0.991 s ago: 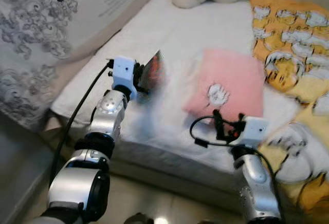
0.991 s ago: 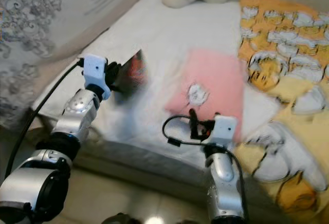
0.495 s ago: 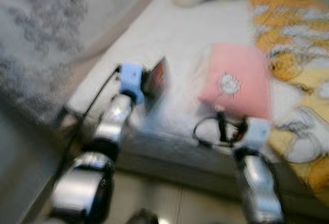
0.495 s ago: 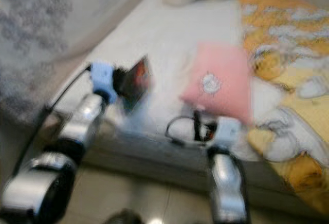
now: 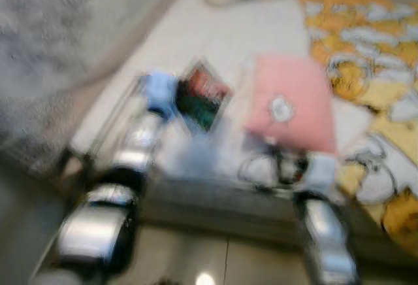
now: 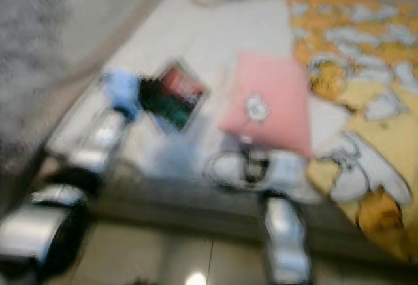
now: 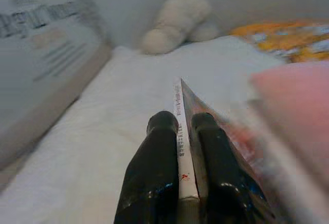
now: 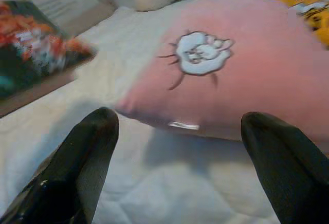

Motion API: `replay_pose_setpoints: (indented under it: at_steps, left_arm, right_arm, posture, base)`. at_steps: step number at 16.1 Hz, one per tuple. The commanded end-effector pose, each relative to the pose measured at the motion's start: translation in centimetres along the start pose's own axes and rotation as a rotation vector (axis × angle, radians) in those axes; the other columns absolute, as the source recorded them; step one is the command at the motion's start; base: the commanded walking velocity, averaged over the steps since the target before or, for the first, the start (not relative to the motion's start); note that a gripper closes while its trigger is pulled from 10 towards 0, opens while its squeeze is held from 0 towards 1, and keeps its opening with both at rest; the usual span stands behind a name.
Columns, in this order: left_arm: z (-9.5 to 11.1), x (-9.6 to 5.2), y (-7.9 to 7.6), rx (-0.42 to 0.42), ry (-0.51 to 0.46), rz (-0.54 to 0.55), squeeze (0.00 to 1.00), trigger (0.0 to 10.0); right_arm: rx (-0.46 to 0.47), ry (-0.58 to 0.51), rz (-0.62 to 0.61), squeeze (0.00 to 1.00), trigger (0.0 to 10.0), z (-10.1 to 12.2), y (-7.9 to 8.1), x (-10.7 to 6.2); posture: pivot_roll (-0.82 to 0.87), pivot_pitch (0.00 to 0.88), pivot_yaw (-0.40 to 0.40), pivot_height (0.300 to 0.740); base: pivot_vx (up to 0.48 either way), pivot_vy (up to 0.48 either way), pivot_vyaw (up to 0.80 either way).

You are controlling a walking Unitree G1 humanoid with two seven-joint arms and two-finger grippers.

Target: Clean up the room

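My left gripper [image 7: 180, 124] is shut on a thin book [image 5: 202, 94] with a red and green cover, held above the white bed [image 5: 228, 30]. In the left wrist view the book's white spine [image 7: 178, 106] runs between the two black fingers. A pink cushion [image 5: 290, 102] with a small white figure lies on the bed to the right of the book. My right gripper [image 8: 177, 126] is open just short of the cushion's near edge [image 8: 216, 80], with nothing between its fingers. The eye views are blurred.
A yellow blanket [image 5: 366, 50] with cartoon prints covers the bed's right side. A white plush toy [image 7: 177, 21] lies at the head of the bed. A big printed pillow [image 5: 59, 30] leans at the left. Tiled floor [image 5: 215, 259] runs before the bed.
The book in my left gripper has turned from edge-on to cover-up and moved slightly right. The camera has shifted and the picture has blurred. My right gripper stays before the cushion.
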State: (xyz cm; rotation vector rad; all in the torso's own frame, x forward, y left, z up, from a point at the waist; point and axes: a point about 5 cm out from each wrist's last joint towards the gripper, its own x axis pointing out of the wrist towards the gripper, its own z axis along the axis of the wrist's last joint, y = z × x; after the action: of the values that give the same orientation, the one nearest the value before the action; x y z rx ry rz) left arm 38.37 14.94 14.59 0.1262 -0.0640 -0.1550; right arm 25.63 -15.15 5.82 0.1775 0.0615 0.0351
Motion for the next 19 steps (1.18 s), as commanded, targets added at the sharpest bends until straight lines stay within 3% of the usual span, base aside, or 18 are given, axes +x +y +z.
replay_pose_setpoints:
  at_steps: [1,3,7,8,9,11,12,13,14,15,16,18,19]
  left_arm:
    - [1.7,0.8,-1.0,0.01,-0.059,-0.02,0.0,10.0]
    - [2.1,1.2,-1.4,0.006,-0.059,-0.028,0.0,10.0]
    - [3.3,2.3,-4.2,-0.003,-0.047,-0.097,0.0,10.0]
    - [3.2,2.7,-4.0,-0.132,0.007,0.001,0.0,10.0]
    - [2.9,2.7,-3.8,-0.201,0.032,0.046,0.0,10.0]
    - [0.4,1.9,-3.0,-0.531,0.134,0.199,0.0,10.0]
    - [-1.9,0.9,-3.3,-0.709,0.208,0.266,0.0,10.0]
    - [-3.2,0.3,-4.1,-0.78,0.259,0.29,0.0,10.0]
    - [-3.2,0.2,-4.4,-0.784,0.265,0.288,0.0,10.0]
    - [-1.2,1.3,-5.1,-0.778,0.197,0.236,0.0,10.0]
    - [0.0,1.9,-5.0,-0.81,0.151,0.226,0.0,10.0]
    - [1.8,2.6,-4.6,-0.938,0.073,0.23,0.0,10.0]
    - [3.0,3.0,-4.0,-0.963,0.025,0.235,0.0,10.0]
  right_arm:
    - [-0.026,0.0,-0.037,0.0,10.0,0.3,-1.4,-0.4]
    - [-0.036,0.009,-0.037,0.0,10.0,0.3,-1.9,-1.0]
    - [-0.075,0.033,-0.038,0.0,10.0,0.9,-3.1,-2.7]
    - [-0.123,0.065,-0.031,0.0,10.0,1.6,-4.0,-4.0]
    - [-0.137,0.078,-0.025,0.0,10.0,1.8,-4.3,-4.6]
    - [-0.181,0.122,0.007,0.0,10.0,3.2,-5.1,-6.8]
    - [-0.103,0.114,0.048,0.0,10.0,4.5,-4.4,-7.7]
    - [-0.049,0.105,0.147,0.0,10.0,5.8,-2.8,-8.2]
    - [-0.047,0.103,0.178,0.0,10.0,6.2,-2.4,-8.5]
    - [-0.012,0.112,0.252,0.0,10.0,7.2,-0.9,-9.0]
    - [-0.005,0.125,0.276,0.0,10.0,7.3,-0.4,-9.3]
    - [-0.001,0.171,0.276,0.0,10.0,7.0,-0.5,-9.8]
    - [-0.009,0.19,0.275,0.0,10.0,6.8,-0.6,-9.9]
  posture:
    - [-0.05,0.0,0.038,0.74]
    - [-0.07,0.0,0.032,0.74]
    - [-0.13,0.0,-0.013,0.74]
    - [-0.19,0.0,-0.066,0.74]
    - [-0.21,0.006,-0.087,0.74]
    - [-0.31,0.076,-0.126,0.74]
    - [-0.38,0.121,-0.176,0.74]
    - [-0.39,0.126,-0.186,0.74]
    - [-0.39,0.127,-0.187,0.74]
    - [-0.41,0.125,-0.19,0.74]
    - [-0.41,0.123,-0.188,0.74]
    - [-0.4,0.114,-0.187,0.74]
    - [-0.39,0.109,-0.183,0.74]
  base:
    - [0.472,0.0,0.0]
    - [0.472,0.0,0.0]
    - [0.467,0.0,0.0]
    - [0.0,0.0,0.0]
    - [0.0,0.0,0.0]
    - [0.0,0.0,0.0]
    - [0.0,0.0,0.0]
    - [0.0,0.0,0.0]
    - [0.0,0.0,0.0]
    - [0.0,0.0,0.0]
    - [0.0,0.0,0.0]
    - [0.0,0.0,0.0]
    - [0.0,0.0,0.0]
